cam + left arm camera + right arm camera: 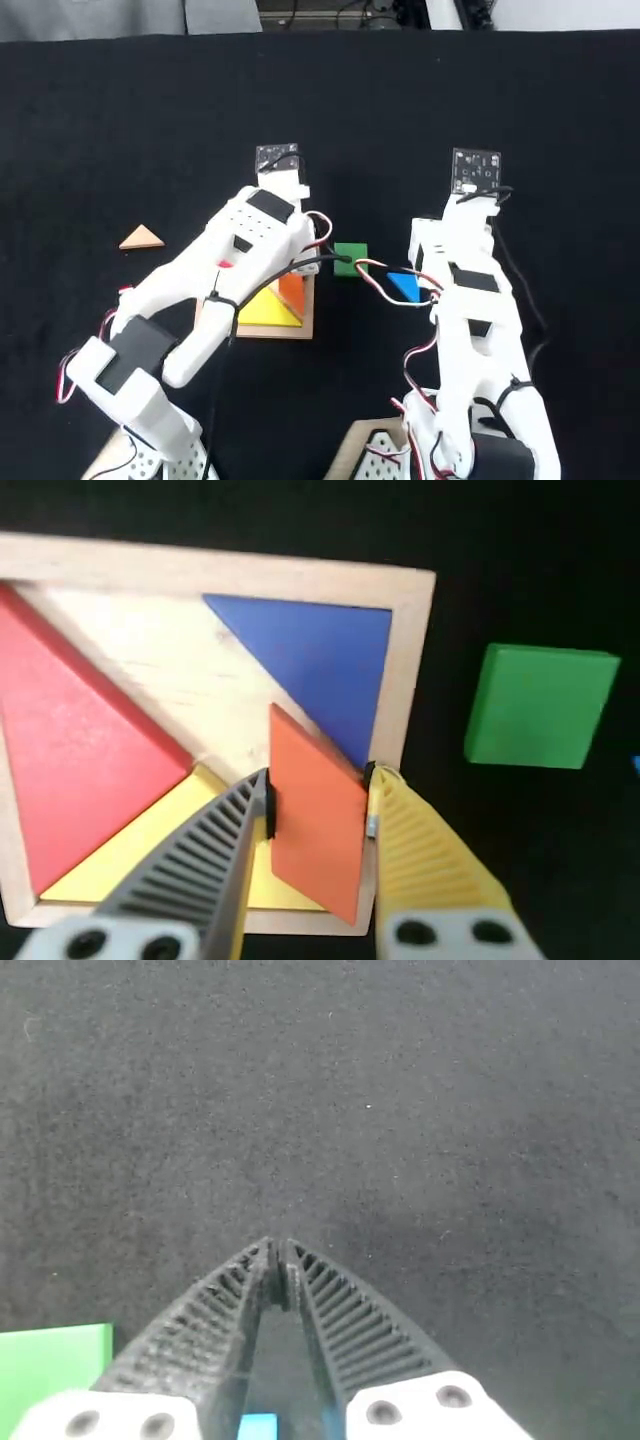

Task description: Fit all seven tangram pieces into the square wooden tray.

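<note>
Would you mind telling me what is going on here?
The left gripper is shut on the orange piece, holding it over the wooden tray, where a red triangle, a yellow triangle and a blue triangle lie. A green square, a light blue piece and a tan triangle sit outside on the table. The right gripper is shut on nothing.

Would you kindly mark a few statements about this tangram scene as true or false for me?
1. The left tool grips the orange piece. True.
2. The green square lies inside the tray. False: it lies on the black cloth beside the tray.
3. The right tool holds a piece. False: it is shut with nothing between its fingers.
4. A red triangle lies in the tray. True.
5. A small tan triangle lies on the cloth, apart from the tray. True.
</note>
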Robot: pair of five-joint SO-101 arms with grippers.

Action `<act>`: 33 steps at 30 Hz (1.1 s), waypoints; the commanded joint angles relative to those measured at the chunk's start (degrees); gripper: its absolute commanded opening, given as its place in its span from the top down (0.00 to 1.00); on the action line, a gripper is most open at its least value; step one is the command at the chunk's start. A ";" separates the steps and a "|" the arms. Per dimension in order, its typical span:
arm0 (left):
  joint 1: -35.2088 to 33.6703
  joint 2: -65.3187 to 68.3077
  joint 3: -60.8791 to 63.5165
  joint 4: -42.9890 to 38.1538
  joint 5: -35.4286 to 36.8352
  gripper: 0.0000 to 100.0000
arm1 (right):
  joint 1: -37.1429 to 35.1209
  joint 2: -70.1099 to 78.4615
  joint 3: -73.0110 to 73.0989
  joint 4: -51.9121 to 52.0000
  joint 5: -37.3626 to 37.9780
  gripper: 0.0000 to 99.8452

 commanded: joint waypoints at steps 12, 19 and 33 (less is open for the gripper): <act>0.57 -0.35 -1.45 -0.62 0.53 0.79 | 0.62 -2.15 -1.63 -1.23 0.00 0.99; 0.57 -0.35 -1.27 -0.26 0.35 0.78 | 0.62 -2.15 -1.63 -1.23 0.00 0.99; -3.21 -2.73 -9.54 3.96 0.18 0.78 | 0.62 -2.15 -1.98 -1.05 0.00 0.99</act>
